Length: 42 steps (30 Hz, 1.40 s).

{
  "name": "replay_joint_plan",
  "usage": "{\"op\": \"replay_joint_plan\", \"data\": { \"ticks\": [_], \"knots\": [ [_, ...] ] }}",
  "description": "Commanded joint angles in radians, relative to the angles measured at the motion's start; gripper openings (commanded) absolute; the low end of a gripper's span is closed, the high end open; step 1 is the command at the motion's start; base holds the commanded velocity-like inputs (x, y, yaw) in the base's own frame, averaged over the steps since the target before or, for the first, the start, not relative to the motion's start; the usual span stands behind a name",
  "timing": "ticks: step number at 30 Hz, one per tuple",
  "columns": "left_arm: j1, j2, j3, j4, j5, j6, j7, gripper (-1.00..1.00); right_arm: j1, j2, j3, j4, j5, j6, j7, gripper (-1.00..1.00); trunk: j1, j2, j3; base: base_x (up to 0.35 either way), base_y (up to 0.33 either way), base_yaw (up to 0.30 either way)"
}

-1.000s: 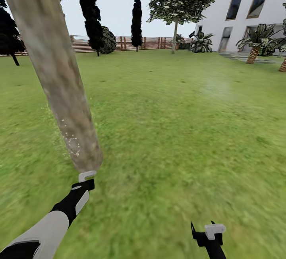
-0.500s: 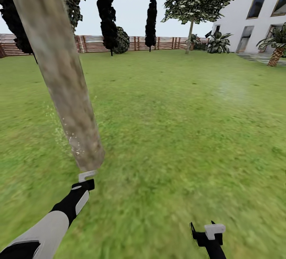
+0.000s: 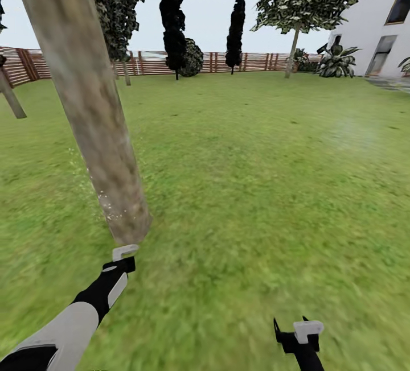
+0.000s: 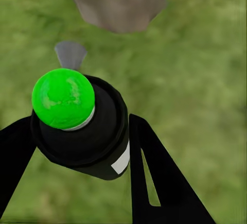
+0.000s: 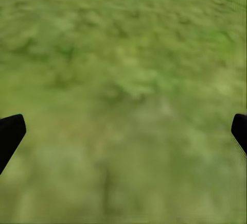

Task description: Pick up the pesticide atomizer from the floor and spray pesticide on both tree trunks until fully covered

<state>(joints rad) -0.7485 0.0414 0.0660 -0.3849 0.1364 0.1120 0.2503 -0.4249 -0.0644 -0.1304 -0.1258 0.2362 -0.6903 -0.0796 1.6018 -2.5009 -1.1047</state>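
Observation:
The pesticide atomizer (image 4: 95, 141), a small black bottle with a white label and a round green top (image 4: 63, 98), sits between the black fingers of my left gripper (image 4: 82, 149), which is shut on it. In the head view that gripper (image 3: 123, 256) hovers just in front of the base of a thick, mottled grey-tan tree trunk (image 3: 91, 109) leaning up to the left. Pesticide (image 3: 107, 203) shows as fine white specks on the trunk's lower part. My right gripper (image 3: 299, 331) hangs open over bare grass, its fingertips (image 5: 10, 134) wide apart.
The lawn (image 3: 256, 160) stretches to a brown slat fence (image 3: 148, 62). A leafy tree (image 3: 293, 44), dark cypresses (image 3: 173, 24) and a round bush (image 3: 192, 58) stand far off. A white house (image 3: 381, 24) is at the right, and a thin trunk (image 3: 11, 98) at the far left.
The camera has turned left, so the fence, cypresses and house have slid rightward in the picture. Both arms keep their pose, and the atomizer stays held near the trunk's base.

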Motion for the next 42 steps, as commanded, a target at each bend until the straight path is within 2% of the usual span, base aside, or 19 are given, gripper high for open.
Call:
{"op": "replay_joint_plan", "data": {
  "ticks": [1, 15, 27, 36, 42],
  "knots": [
    [0.000, 0.000, 0.000, 0.000, -0.001, 0.000, 0.000, -1.00, 0.000, 0.000, 0.000, 0.000, 0.000, 0.000, 0.000, 1.00, 0.000, 0.000, 0.000, 0.117, -0.268, 0.276],
    [0.000, 0.000, 0.000, 0.000, -0.001, -0.002, 0.000, -1.00, 0.000, 0.000, 0.000, 0.000, 0.000, 0.000, 0.000, 1.00, 0.000, 0.000, 0.000, 0.117, -0.268, 0.074],
    [0.000, 0.001, 0.000, 0.000, -0.001, -0.002, 0.000, -1.00, 0.000, 0.000, 0.000, 0.000, 0.000, 0.000, 0.000, 1.00, 0.000, 0.000, 0.000, 0.117, -0.269, 0.259],
    [0.000, 0.002, 0.000, 0.000, -0.001, -0.002, 0.000, -1.00, 0.000, 0.000, 0.000, 0.000, 0.000, 0.000, 0.000, 1.00, 0.000, 0.000, 0.000, 0.117, -0.268, 0.043],
    [0.000, 0.001, 0.000, 0.000, -0.001, -0.001, 0.000, -1.00, 0.000, 0.000, 0.000, 0.000, 0.000, 0.000, 0.000, 1.00, 0.000, 0.000, 0.000, 0.117, -0.268, 0.249]
  ]
}}
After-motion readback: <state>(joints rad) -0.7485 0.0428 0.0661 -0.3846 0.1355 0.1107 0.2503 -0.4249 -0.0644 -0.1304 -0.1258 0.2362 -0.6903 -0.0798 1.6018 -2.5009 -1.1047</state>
